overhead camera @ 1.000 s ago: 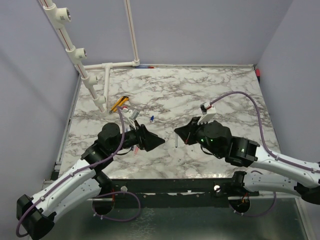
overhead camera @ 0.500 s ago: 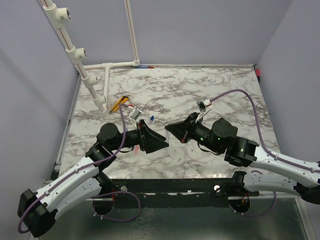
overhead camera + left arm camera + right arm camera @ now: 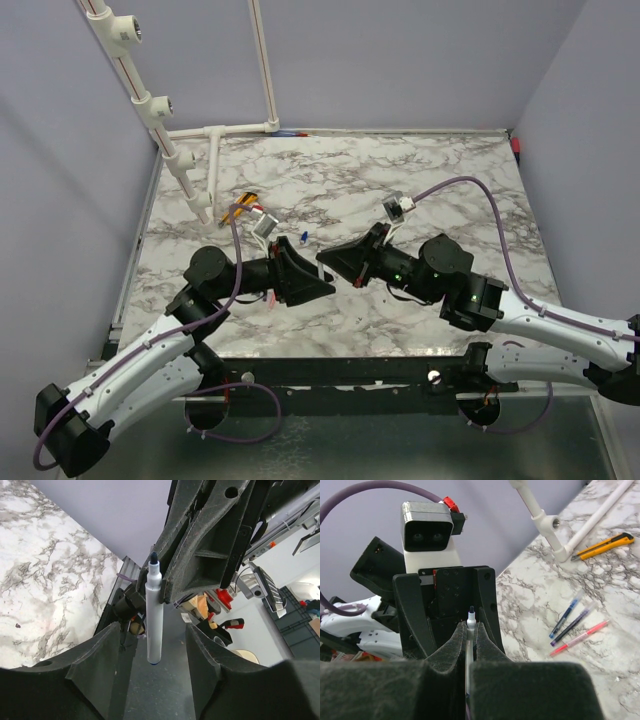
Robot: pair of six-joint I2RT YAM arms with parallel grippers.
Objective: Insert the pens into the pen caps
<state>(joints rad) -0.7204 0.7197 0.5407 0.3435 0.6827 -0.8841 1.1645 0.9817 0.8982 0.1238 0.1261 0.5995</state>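
Observation:
My right gripper [image 3: 468, 627] is shut on the whitish pen [image 3: 470, 617], whose dark tip sticks out past the fingers. In the left wrist view the same pen [image 3: 154, 615] hangs from the right gripper's fingers, its blue end between my left gripper's [image 3: 152, 630] open fingers without touching them. In the top view the two grippers meet tip to tip, left [image 3: 325, 287] and right [image 3: 322, 260]. A blue pen [image 3: 565, 615], a dark purple-ended pen [image 3: 572, 625] and a red-pink pen [image 3: 580, 637] lie side by side on the marble. A tiny blue piece [image 3: 303, 237], perhaps a cap, lies behind the left gripper.
A yellow-and-black flat tool [image 3: 602, 546] lies near the white pipe frame [image 3: 215, 165] at the back left. Grey walls close the table [image 3: 440, 180] on three sides. The left arm's wrist hides the pens in the top view.
My right gripper has moved left, toward the left gripper, and now meets it tip to tip. The left gripper has shifted only slightly.

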